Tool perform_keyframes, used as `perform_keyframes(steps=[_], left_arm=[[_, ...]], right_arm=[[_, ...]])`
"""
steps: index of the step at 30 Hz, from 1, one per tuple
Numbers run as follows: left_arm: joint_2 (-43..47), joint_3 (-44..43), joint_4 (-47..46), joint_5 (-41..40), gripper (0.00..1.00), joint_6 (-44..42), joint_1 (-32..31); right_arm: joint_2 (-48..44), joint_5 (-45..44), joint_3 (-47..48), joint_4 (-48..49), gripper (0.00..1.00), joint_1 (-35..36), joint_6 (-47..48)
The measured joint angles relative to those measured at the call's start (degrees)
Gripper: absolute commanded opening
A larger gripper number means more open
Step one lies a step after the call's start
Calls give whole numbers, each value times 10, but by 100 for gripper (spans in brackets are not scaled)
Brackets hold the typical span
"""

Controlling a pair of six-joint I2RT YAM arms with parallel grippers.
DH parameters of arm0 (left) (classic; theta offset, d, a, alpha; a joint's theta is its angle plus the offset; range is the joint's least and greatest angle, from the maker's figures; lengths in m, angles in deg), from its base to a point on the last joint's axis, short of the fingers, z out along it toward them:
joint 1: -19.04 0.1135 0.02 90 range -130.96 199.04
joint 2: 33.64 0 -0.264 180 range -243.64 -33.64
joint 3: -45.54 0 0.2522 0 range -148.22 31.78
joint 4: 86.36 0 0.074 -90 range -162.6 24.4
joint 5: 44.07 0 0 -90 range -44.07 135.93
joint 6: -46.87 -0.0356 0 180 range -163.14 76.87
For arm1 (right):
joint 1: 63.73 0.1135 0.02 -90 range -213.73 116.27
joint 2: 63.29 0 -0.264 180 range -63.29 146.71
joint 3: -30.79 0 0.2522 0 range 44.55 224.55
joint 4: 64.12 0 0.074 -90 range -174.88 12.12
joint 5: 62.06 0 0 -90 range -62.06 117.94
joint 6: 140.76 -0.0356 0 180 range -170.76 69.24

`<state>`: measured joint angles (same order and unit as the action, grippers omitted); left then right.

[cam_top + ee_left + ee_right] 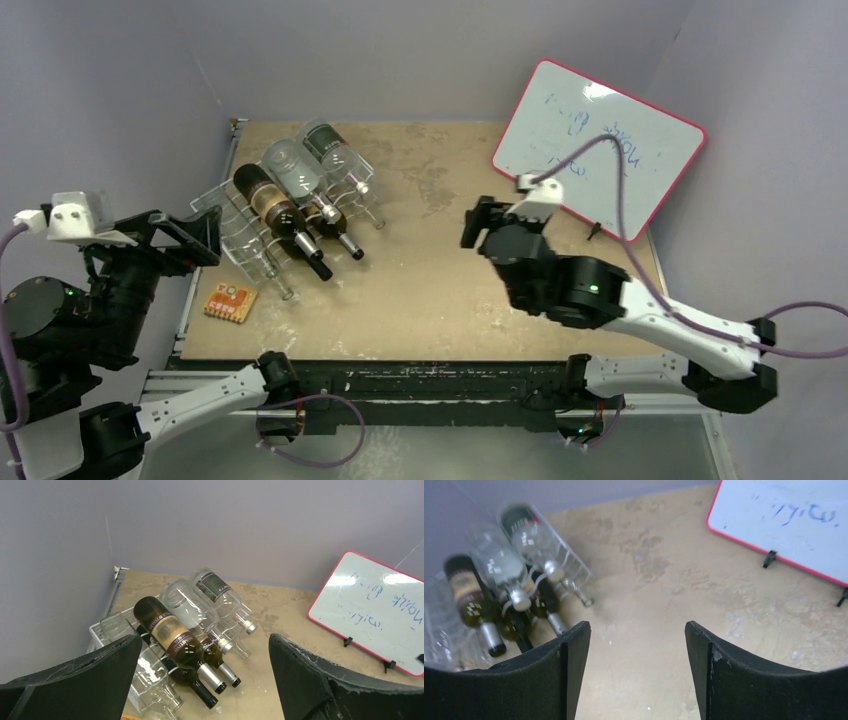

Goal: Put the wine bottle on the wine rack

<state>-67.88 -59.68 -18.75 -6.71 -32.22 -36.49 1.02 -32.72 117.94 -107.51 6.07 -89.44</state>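
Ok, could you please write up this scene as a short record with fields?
wine rack: back-left of the table, holding several lying bottles
dark wine bottle: cream label, lying atop other bottles on the rack
left hand: open, empty, by the rack's left end
right hand: open, empty, over mid-table
whiteboard: red-framed, propped at back right
orange card: near-left table edge

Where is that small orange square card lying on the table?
In the overhead view, the small orange patterned square card lies flat near the tan table's front-left corner, just on the near side of the white wire wine rack.
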Motion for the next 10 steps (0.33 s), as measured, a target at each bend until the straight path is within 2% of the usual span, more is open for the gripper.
perform_keyframes(steps=[6, 10], left_arm=[[22, -5, -2, 2, 100, -5, 0], [21, -6, -2, 2, 100, -6, 0]], right_arm=[[-132, -54, 3, 19, 73, 0, 61], [-161, -66, 3, 43, 74, -1, 91]])
